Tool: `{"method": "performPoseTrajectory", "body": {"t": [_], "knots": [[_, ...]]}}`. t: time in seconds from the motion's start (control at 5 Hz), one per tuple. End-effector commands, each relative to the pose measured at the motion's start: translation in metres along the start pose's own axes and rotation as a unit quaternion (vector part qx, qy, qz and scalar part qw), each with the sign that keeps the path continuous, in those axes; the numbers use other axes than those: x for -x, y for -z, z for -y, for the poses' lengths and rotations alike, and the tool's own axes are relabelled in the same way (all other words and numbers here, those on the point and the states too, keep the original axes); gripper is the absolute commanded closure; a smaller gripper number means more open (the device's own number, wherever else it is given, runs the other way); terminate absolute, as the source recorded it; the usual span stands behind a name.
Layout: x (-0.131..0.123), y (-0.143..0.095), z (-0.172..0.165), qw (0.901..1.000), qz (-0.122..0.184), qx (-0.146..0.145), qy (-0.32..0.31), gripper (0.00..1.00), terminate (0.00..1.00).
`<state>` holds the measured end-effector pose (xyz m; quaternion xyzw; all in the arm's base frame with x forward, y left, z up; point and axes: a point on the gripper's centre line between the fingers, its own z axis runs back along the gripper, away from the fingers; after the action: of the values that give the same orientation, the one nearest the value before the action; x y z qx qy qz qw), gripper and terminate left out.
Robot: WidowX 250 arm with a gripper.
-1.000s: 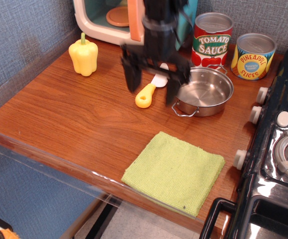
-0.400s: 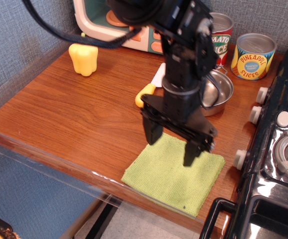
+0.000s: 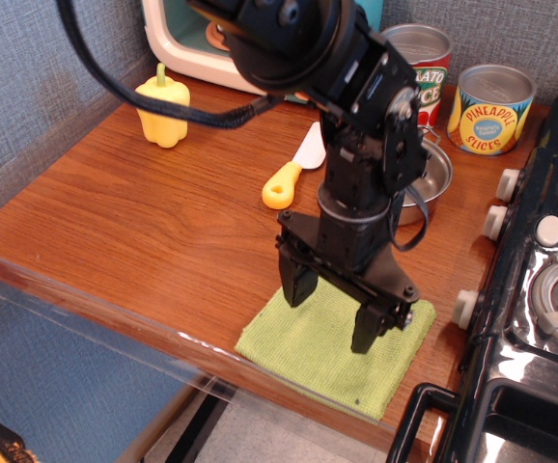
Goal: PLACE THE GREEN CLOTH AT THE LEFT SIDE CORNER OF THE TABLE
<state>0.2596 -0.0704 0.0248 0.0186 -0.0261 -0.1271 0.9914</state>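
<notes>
The green cloth (image 3: pixel 303 349) lies flat and folded near the front edge of the reddish-brown table (image 3: pixel 144 222), close to the black stove. My gripper (image 3: pixel 333 313) is open and points down over the cloth's far part. Its two black fingertips (image 3: pixel 297 286) straddle the cloth's middle, at or just above the fabric. The arm hides the cloth's far edge and part of the steel pot (image 3: pixel 432 178).
A yellow toy pepper (image 3: pixel 162 106) stands at the back left. A yellow-handled spatula (image 3: pixel 291 175) lies mid-table. A tomato sauce can (image 3: pixel 424 58) and a pineapple can (image 3: pixel 490 108) stand at the back. The black stove (image 3: pixel 540 289) borders the right. A toy oven (image 3: pixel 187 39) is behind.
My gripper has moved from beside the pot toward the front and down onto the green cloth, staying open. The cloth has not moved.
</notes>
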Motion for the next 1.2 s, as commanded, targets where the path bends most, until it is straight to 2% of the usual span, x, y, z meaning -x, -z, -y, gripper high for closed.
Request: {"method": "performPoseTrajectory", "body": {"t": [0.0, 0.4, 0.8, 1.0], "knots": [[0.005, 0.015, -0.023, 0.9995, 0.017, -0.005, -0.025, 0.0, 0.0], [0.007, 0.02, -0.057, 0.9988, 0.007, 0.007, -0.048, 0.0, 0.0], [0.007, 0.005, -0.128, 0.9972, 0.012, -0.007, -0.074, 0.0, 0.0], [0.017, -0.009, -0.165, 0.9965, 0.008, -0.011, -0.082, 0.0, 0.0]]}}
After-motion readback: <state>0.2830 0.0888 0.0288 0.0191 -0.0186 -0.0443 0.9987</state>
